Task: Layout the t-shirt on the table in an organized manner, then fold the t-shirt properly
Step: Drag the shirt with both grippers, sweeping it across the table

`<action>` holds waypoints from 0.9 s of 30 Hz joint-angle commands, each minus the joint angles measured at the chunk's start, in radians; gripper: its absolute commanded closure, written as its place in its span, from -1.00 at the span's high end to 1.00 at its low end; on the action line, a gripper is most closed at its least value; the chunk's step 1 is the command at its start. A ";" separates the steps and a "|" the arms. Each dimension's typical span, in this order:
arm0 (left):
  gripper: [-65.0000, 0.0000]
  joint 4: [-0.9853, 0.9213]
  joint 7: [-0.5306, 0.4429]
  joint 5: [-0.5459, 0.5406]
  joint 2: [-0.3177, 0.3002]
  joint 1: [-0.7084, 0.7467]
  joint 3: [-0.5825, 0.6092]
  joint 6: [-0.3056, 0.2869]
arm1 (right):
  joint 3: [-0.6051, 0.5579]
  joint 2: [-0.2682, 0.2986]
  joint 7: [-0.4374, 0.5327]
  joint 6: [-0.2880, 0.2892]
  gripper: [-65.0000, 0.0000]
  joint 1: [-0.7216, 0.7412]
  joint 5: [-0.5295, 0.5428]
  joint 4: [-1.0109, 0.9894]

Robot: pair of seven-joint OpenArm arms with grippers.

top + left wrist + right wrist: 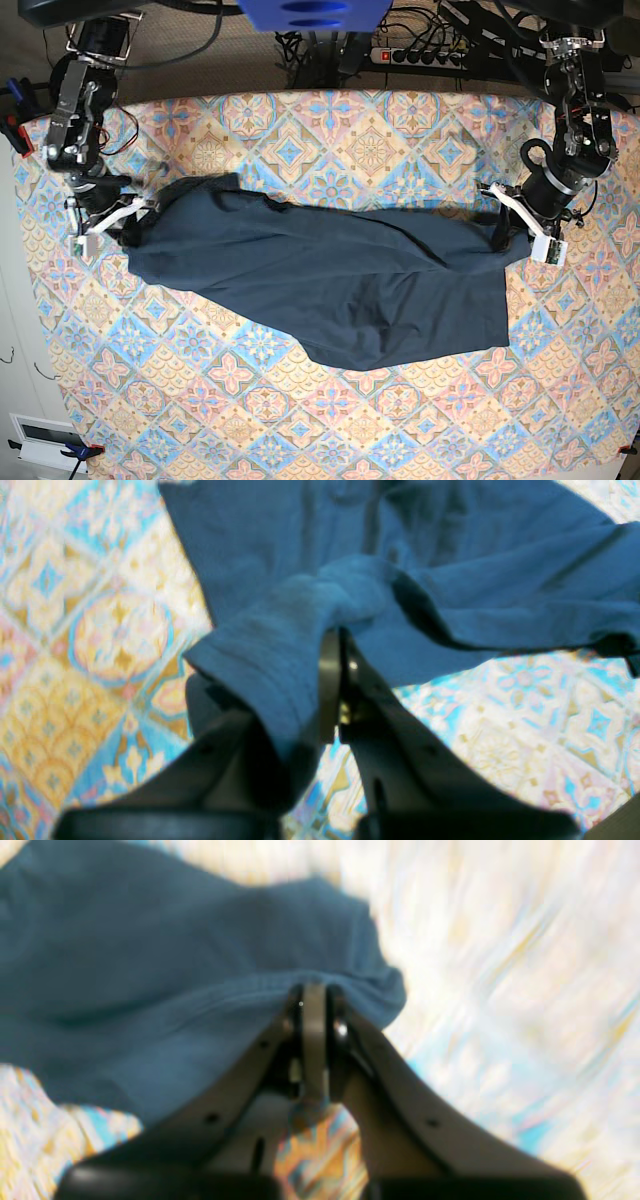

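Observation:
The dark navy t-shirt [330,270] is stretched across the middle of the patterned table [330,140] between my two grippers. In the base view my left gripper [503,228] is at the shirt's right end, shut on a bunched hem of the t-shirt [280,645]; the left wrist view shows cloth draped over its closed fingers [332,645]. My right gripper [135,222] is at the shirt's left end, shut on a fold of the t-shirt [165,990]; the right wrist view shows its fingers [314,1000] pinched together with the fabric edge between them. The shirt's lower edge sags toward the front.
A power strip [425,55] and a cable lie at the table's near left corner. Patterned tablecloth [300,420] stretches bare in front of the shirt and behind it. The right wrist view is blurred by motion.

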 commanded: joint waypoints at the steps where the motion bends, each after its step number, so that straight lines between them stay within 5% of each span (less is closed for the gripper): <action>1: -1.00 0.027 -0.027 -0.012 -0.016 -0.023 -0.010 0.000 | 0.013 0.016 0.018 0.003 -0.99 0.009 0.009 0.038; 12: -1.00 0.033 -0.027 -0.013 -0.018 -0.167 -0.010 0.000 | 0.099 0.019 0.027 0.008 -1.00 0.018 0.009 0.205; 17: -1.00 0.033 -0.027 -0.013 -0.018 -0.265 -0.010 0.000 | 0.171 0.019 0.026 0.117 -1.00 0.121 0.117 0.199; 21: -1.00 0.033 -0.026 -0.012 -0.018 -0.376 -0.010 0.000 | 0.185 0.023 0.018 0.120 -1.00 0.236 0.170 0.196; 27: -1.00 0.027 -0.016 -0.002 -0.014 -0.555 -0.001 0.000 | 0.181 0.103 -0.002 0.123 -1.00 0.349 0.173 0.071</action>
